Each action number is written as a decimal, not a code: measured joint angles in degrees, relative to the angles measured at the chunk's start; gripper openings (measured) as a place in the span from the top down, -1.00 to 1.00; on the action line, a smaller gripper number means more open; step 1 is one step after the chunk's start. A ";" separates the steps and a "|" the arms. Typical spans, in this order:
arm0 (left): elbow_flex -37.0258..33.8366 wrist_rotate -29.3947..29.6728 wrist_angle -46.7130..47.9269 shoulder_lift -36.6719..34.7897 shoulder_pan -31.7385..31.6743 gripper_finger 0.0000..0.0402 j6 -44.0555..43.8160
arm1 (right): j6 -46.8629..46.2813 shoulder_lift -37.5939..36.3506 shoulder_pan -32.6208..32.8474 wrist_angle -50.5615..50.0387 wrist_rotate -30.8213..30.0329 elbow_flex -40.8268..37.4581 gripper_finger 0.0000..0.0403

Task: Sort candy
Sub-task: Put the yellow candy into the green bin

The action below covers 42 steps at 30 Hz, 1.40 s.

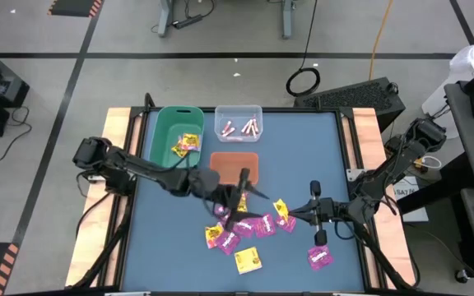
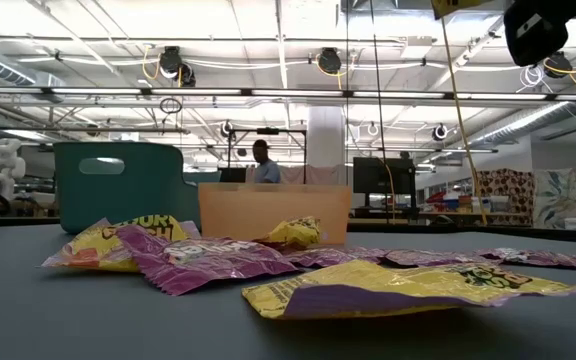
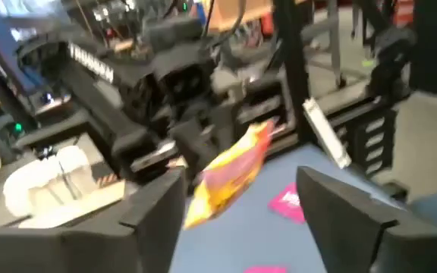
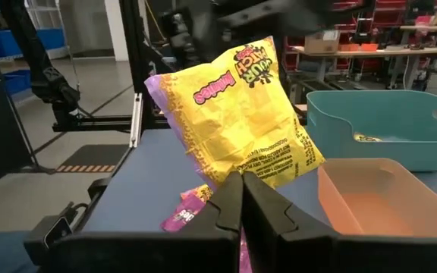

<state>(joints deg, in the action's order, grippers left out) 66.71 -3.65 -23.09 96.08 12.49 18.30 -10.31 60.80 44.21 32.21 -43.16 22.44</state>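
Note:
My right gripper (image 1: 293, 212) reaches in from the table's right and is shut on a yellow candy packet (image 4: 237, 114), which also shows in the high view (image 1: 281, 209) and in the left wrist view (image 3: 230, 173). My left gripper (image 1: 241, 201) hovers open over the candy pile, its fingers (image 3: 154, 216) pointing toward the held packet. Magenta packets (image 1: 225, 239) and yellow packets (image 1: 248, 261) lie flat on the blue table. The green bin (image 1: 164, 131) holds yellow packets, the clear bin (image 1: 239, 111) holds pink sticks. My right gripper pinches the yellow packet by its lower edge (image 4: 243, 168) between the two shut fingers, which come level from the table's right. The packet sticks out beyond the fingertips, crumpled and tilted, lifted clear of the table.
An orange bin (image 1: 235, 164) stands between the green and clear bins and the pile. One magenta packet (image 1: 319, 257) lies apart near the table's right near corner. In the low view packets (image 2: 208, 262) litter the near table. A person (image 2: 261, 160) stands far behind.

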 joint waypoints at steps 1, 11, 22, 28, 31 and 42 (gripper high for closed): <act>0.52 -1.24 1.57 0.13 -0.67 -0.33 0.34 | 0.00 0.00 0.00 0.02 0.00 0.00 1.00; 2.02 -9.45 0.84 2.31 -3.27 -0.49 3.23 | -1.68 0.00 0.00 -1.91 1.66 0.00 1.00; 1.95 -9.06 -4.34 5.67 -3.96 -0.35 4.73 | -1.46 0.02 -0.02 -2.27 2.73 -0.02 1.00; 1.95 -8.99 -3.65 5.69 -4.25 -0.07 4.71 | -1.46 0.02 -0.02 -2.27 2.73 -0.02 1.00; 1.95 -9.00 -3.64 5.69 -4.15 0.06 4.71 | -1.46 0.02 -0.02 -2.29 2.73 -0.02 1.00; 1.97 -9.63 -7.72 8.05 -4.11 0.43 5.04 | -1.87 0.02 -0.04 -2.28 2.54 -0.02 1.00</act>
<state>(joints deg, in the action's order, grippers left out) 68.69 -13.28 -30.81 104.14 8.38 23.33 -12.18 60.82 44.16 29.92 -40.62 22.41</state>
